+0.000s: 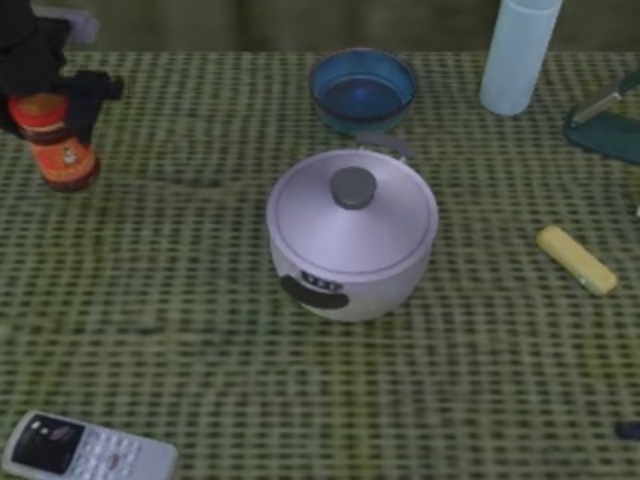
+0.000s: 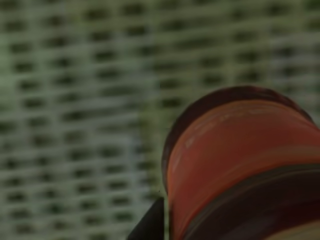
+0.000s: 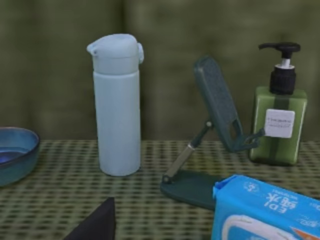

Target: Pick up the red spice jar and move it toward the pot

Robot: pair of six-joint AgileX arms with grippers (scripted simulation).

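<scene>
Silvery-grey pot (image 1: pixel 352 245), red-lidded spice jar (image 1: pixel 55 140), blue bowl (image 1: pixel 362 90)

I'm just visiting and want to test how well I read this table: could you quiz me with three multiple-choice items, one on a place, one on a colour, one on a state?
1. Where is the red spice jar?
A. far left of the table
B. inside the blue bowl
C. on the pot's lid

2. What colour is the bowl behind the pot?
A. yellow
B. blue
C. red

3. How is the pot?
A. tipped over
B. open
C. lidded

Answers: 1 A, the left end effector is at its lid there. 2 B, the top view shows it blue. 3 C, a domed lid with a knob sits on it.
</scene>
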